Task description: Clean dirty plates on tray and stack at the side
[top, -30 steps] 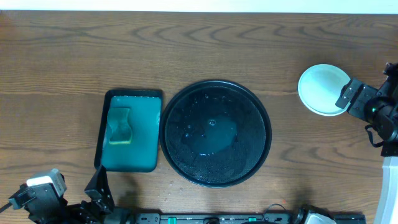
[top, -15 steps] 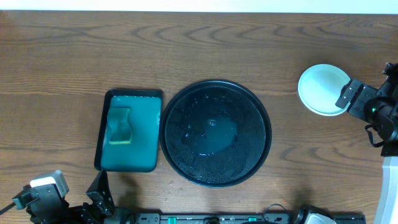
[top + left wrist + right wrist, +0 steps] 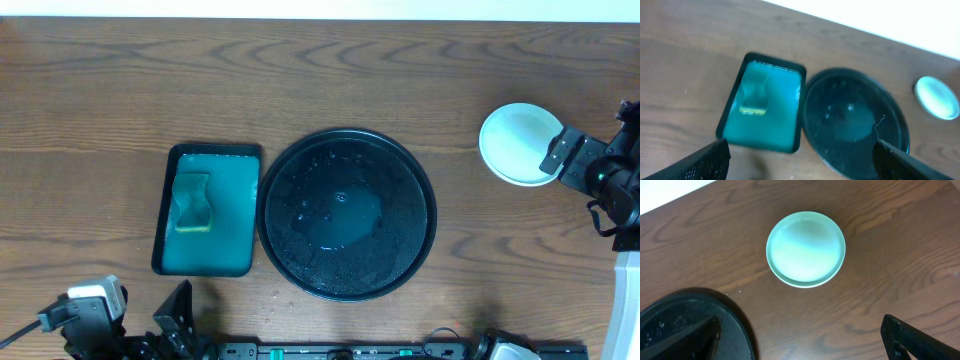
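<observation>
Sliding right along the near edge of the table (image 3: 100, 80), the left arm (image 3: 92, 308) now sits closer to the teal tray (image 3: 215, 255) than it did half a second ago; nothing else has shifted, and the right arm (image 3: 610, 180) hangs where it was at the far right. No brand, label or writing can be read anywhere. From its wrist camera, the left pincer (image 3: 801, 150) is spread wide and empty, looking down over the teal tray with its yellow-green sponge (image 3: 192, 202) and the black tray (image 3: 300, 250) just to the right, wet and bare of dishes. The right pincer (image 3: 801, 322) is likewise parted, gripping nothing, beside the pale mint plates (image 3: 806, 249), which sit stacked on the table right of the black tray, well apart from it.
</observation>
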Controlling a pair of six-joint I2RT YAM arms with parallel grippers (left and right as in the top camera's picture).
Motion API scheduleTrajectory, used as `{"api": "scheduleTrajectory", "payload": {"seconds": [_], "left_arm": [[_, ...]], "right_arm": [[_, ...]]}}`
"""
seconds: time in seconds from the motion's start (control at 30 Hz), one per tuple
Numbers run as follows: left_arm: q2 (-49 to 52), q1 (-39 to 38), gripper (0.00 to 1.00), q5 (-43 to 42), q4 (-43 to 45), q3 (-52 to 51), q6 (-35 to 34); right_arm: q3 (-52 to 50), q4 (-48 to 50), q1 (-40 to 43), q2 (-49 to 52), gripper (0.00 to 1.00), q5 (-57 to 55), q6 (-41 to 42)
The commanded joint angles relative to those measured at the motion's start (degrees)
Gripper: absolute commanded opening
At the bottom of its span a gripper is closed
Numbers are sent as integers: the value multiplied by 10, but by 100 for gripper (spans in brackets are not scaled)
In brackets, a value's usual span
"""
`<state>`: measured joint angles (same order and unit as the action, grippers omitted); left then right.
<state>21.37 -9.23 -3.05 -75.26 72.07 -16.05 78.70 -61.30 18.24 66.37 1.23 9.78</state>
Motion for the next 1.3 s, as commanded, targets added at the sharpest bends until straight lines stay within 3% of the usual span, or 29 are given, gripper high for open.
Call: {"api": "scheduleTrajectory", "payload": {"seconds": [0.0,0.17,0.47,0.67,0.77,0.93,1.27], "left_arm": [[-1,-2,91,11,46,-11,4],[-48,-2,91,27,201,-93,24],[-171,32,91,26,562,-352,40],[-192,78,91,-23,815,-499,40],[-200,92,91,-43,898,-554,40],[-213,93,91,-40,943,-615,41],[-213,93,91,-31,947,-698,42]], "right_arm": [[4,0,-4,0,99,-8,-9],[4,0,-5,0,99,-8,-9],[4,0,-5,0,99,-8,-9],[4,0,-5,0,99,-8,-9],[4,0,-5,0,99,-8,-9],[4,-1,-5,0,99,-8,-9],[4,0,-4,0,99,-8,-9]]}}
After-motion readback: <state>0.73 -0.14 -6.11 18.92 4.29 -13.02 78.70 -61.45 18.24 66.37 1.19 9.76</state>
